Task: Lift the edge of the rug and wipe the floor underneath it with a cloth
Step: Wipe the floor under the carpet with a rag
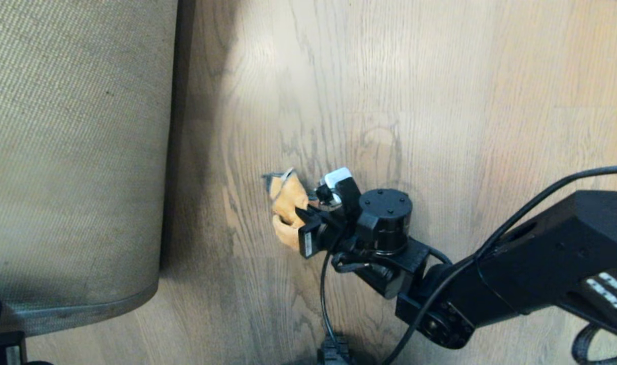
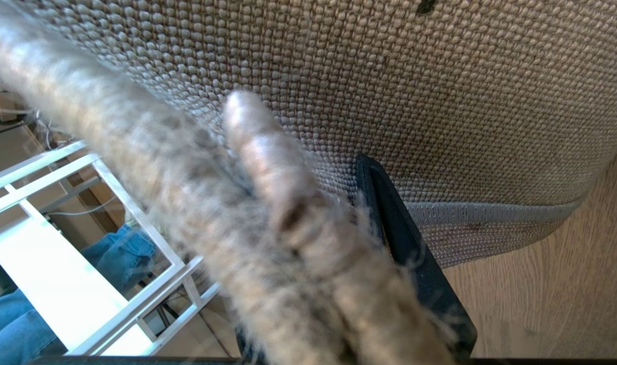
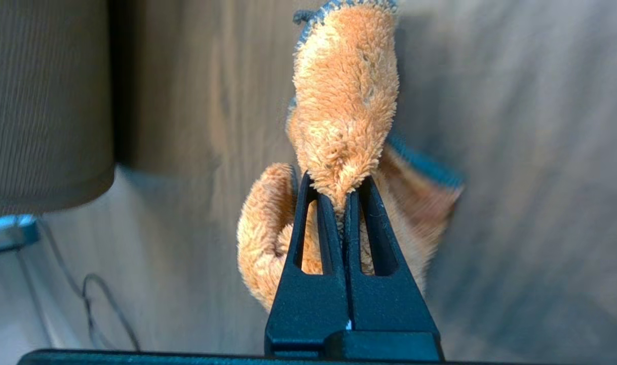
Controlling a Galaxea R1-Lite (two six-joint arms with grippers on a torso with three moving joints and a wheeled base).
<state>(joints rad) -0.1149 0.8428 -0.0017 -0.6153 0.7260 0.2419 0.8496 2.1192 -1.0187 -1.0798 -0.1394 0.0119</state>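
My right gripper point(image 3: 345, 195) is clamping the small fluffy orange-yellow microfibre cloth with thin grey trim point(image 3: 346, 96); jaws are pressed together with a pinch of pile squeezed between the tips. In the right wrist view most of the cloth is bunching out past the fingertips, and two more folds are hanging down either side of the black fingers point(image 3: 316, 238). The grey trim is showing along the far top of the cloth and along one side fold.

In the head view the right gripper point(image 1: 301, 215) is reaching in from the right over the brown wood-grain plank floor with grey streaky grain point(image 1: 465, 101), cloth point(image 1: 287, 208) sitting at the tip, on the side facing the rug. Cannot tell whether the cloth is touching the floor or just above it.

The cloth is near the long straight dark-hemmed edge of the large rug point(image 1: 176, 126) but apart from it, with a strip of shadowed floor between them. The rug is turned up, its beige-tan woven backing point(image 1: 75, 142) facing my head camera.

My left gripper point(image 2: 339, 284) is holding the rug up at the lower left corner of the head view. In the left wrist view one black finger point(image 2: 415, 263) is lying against the woven backing just beside the grey hem band point(image 2: 491, 212), and blurred pale pile is covering the other side, so the jaws are gripping the rug with its thickness between them.
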